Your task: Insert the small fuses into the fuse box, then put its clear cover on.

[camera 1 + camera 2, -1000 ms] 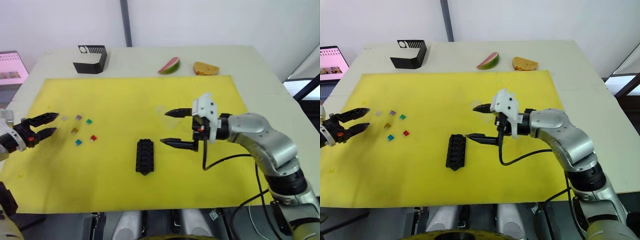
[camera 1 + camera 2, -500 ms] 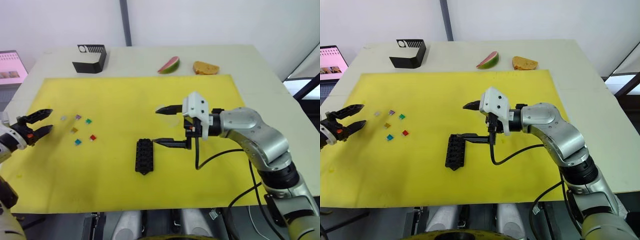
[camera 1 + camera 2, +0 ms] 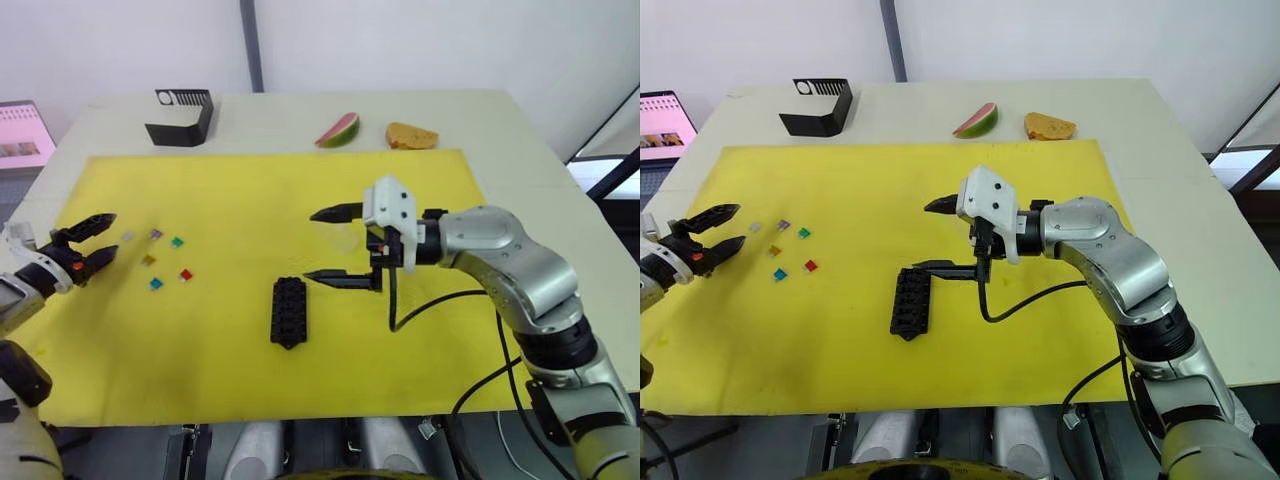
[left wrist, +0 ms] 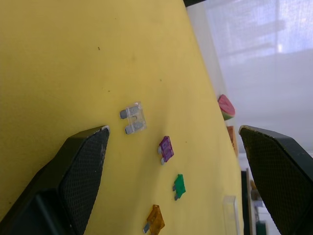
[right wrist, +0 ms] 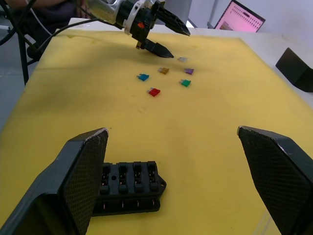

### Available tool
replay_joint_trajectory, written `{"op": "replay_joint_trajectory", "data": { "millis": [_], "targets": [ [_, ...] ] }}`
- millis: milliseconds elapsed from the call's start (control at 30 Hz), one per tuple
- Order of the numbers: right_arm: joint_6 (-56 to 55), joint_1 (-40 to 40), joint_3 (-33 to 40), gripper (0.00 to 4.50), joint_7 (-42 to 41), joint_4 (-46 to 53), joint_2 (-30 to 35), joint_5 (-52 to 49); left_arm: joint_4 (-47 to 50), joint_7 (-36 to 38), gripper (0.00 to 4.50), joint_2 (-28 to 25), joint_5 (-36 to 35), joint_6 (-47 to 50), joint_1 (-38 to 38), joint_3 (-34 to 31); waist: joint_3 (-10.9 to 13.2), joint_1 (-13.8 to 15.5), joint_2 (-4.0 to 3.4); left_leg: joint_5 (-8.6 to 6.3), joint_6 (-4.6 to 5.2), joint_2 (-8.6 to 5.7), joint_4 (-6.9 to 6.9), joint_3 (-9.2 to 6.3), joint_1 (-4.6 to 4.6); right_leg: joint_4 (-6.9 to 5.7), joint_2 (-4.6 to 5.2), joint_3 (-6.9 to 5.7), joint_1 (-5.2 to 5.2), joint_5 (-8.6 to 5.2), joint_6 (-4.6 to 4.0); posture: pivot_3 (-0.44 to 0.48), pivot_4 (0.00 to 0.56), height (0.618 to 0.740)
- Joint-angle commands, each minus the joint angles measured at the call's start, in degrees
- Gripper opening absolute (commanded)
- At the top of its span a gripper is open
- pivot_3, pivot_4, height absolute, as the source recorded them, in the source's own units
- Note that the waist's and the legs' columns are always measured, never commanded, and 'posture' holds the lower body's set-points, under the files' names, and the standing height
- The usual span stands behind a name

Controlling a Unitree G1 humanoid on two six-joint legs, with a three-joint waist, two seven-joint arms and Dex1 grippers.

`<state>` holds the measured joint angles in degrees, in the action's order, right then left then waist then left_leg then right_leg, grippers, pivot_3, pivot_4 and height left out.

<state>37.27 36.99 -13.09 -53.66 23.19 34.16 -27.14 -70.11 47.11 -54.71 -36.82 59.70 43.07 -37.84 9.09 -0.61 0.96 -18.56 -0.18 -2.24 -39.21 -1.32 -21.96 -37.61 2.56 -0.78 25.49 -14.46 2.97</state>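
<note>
Right gripper (image 3: 333, 245) is spread wide, empty, hovering just right of the small black slotted plastic fuse box (image 3: 288, 312). Well left of that box, the left gripper (image 3: 96, 240) gapes beside the tiny coloured plastic fuses (image 3: 160, 258).

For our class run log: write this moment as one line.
left pincer: open, beside fuses | right pincer: open, by fuse box | slots: empty

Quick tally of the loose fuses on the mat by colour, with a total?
Grey/clear fuse: 1
Purple fuse: 1
Green-teal fuse: 1
Tan-orange fuse: 1
Blue fuse: 1
Red fuse: 1
Total: 6, all lying loose on the yellow mat, none in the fuse box.
</note>
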Motion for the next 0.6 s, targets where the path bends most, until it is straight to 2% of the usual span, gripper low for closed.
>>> {"op": "replay_joint_trajectory", "data": {
  "millis": [33, 300, 500, 600],
  "targets": [
    [-0.5, 0.9, 1.0, 4.5, 0.2, 0.7, -0.2, 0.2, -0.1, -0.9, 4.47, -0.1, -0.8, 0.5, 1.0, -1.4, 0.0, 0.0, 0.0, 0.0, 0.0, 0.0, 0.0, 0.0, 0.0, 0.0, 0.0, 0.0, 0.0, 0.0, 0.0, 0.0, 0.15, 0.74],
    [0.4, 0.3, 1.6, 4.5, 0.5, 1.5, 0.6, -0.3, 0.1, -0.4, 4.47, 1.3, -0.6, 0.3, 1.4, -0.8, 0.0, 0.2, 0.0, 0.0, 0.0, -0.02, -0.02, 0.0, 0.0, -0.04, 0.01, 0.0, 0.0, 0.0, 0.0, 0.0, 0.15, 0.74],
    [1.3, -1.2, 2.6, 4.5, 0.7, 2.6, 1.8, -0.7, -0.8, -3.2, 4.47, 2.1, -0.6, -3.2, 1.6, -2.2, 0.0, 0.3, 0.0, 0.01, -0.01, -0.03, -0.03, -0.01, 0.0, -0.05, 0.02, 0.0, -0.01, 0.0, 0.0, 0.0, 0.15, 0.74],
    [1.5, -1.3, 2.7, 4.5, 0.8, 2.7, 2.0, -0.7, -0.7, -1.8, 4.47, 2.3, -0.9, -1.7, 2.2, -2.3, 0.0, 0.3, 0.0, 0.01, -0.01, -0.02, -0.03, -0.01, 0.04, -0.14, 0.02, 0.0, 0.0, 0.0, 0.0, 0.0, 0.15, 0.74]
  ]
}}
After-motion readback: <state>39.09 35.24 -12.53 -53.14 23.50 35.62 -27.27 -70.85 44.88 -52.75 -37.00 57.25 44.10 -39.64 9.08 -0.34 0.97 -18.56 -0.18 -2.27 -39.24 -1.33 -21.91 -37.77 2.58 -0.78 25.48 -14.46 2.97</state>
